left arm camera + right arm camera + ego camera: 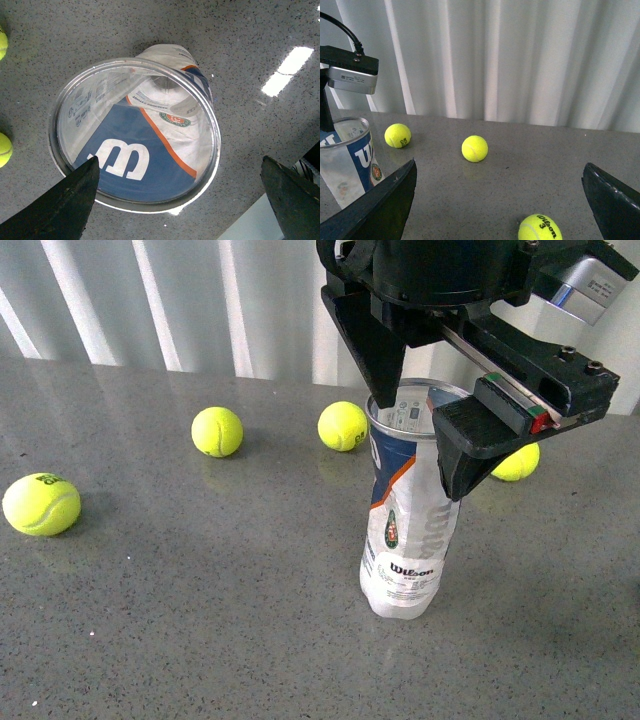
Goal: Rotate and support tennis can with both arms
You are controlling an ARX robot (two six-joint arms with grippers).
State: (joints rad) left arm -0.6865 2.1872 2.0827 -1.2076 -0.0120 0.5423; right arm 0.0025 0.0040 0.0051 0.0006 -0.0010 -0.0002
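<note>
The tennis can (405, 530) stands upright on the grey table, open silver rim on top, Wilson label facing me, its wall smooth. My left gripper (425, 415) hangs open over the rim, one finger (385, 370) behind the can and the other finger (460, 455) at its right side. In the left wrist view I look straight down into the can (135, 135), with the left gripper (178, 167) open and its tips clear of the rim. My right gripper (498, 170) is open and empty, low over the table, and the can (347, 160) shows off to one side of it.
Yellow tennis balls lie loose on the table (200, 640): one at the left (41, 504), two behind the can (217, 431) (343, 426), one at its right (518, 462). A ball (540, 229) lies beyond the right fingers. A white curtain (150, 300) closes the back.
</note>
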